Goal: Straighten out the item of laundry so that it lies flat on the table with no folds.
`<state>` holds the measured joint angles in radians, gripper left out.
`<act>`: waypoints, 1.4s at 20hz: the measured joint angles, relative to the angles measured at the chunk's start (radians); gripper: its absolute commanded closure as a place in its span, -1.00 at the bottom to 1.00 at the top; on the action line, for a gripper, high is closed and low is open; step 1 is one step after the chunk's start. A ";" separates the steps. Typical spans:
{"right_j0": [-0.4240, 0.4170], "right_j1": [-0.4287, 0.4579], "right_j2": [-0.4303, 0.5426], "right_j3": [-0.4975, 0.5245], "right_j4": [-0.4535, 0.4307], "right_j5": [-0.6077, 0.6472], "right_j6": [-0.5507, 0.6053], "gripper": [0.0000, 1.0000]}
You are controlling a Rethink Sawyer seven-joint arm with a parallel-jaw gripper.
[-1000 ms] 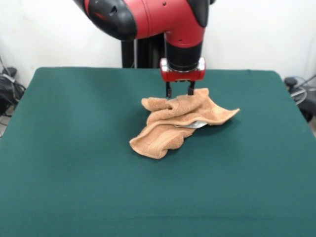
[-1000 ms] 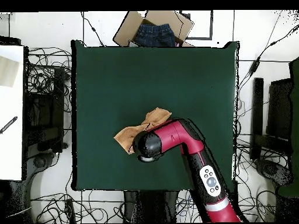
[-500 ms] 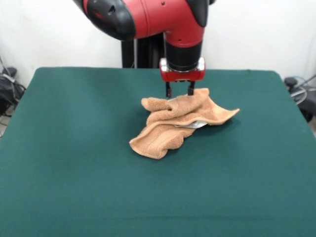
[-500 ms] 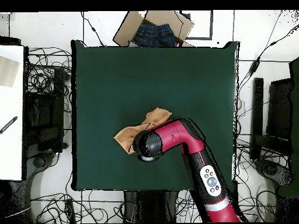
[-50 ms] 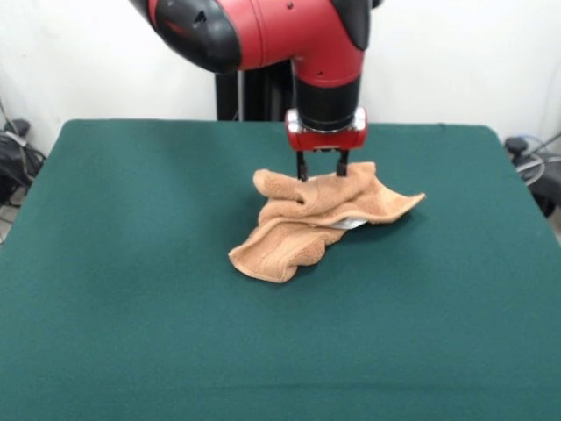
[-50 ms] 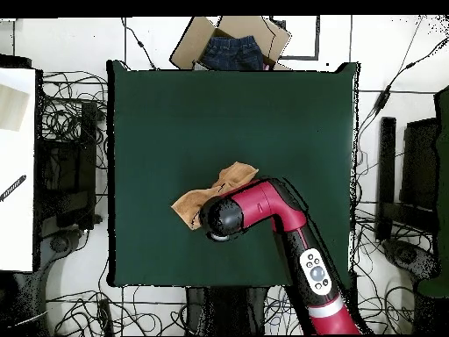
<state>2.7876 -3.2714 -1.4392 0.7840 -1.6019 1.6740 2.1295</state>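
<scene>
Towel (image 5: 311, 219) lies crumpled (arm (image 6: 263, 211) hides part overhead), spread jaws straddling its far fold.

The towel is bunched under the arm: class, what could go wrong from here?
1. The tool stands at the far ridge of the towel; it may pinch several layers, so folds lift together.
2. The towel's near part lies doubled on the table; pulling could drag it without flattening it.

I see a tan towel (image 5: 317, 216) of nubby, matt terry cloth with a smoother woven band, lying on a table (image 5: 131, 289) topped in matt, felt-like dark green cloth, beneath my arm's (image 5: 263, 31) glossy red and black plastic shell.
</scene>
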 measured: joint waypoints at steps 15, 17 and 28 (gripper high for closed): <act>0.017 -0.025 0.000 -0.016 -0.015 -0.076 0.000 -1.00; 0.018 -0.025 0.000 -0.017 -0.015 -0.077 0.000 -1.00; 0.019 -0.025 0.000 -0.016 -0.015 -0.087 0.000 -1.00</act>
<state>2.8063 -3.2968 -1.4391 0.7675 -1.6169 1.5866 2.1295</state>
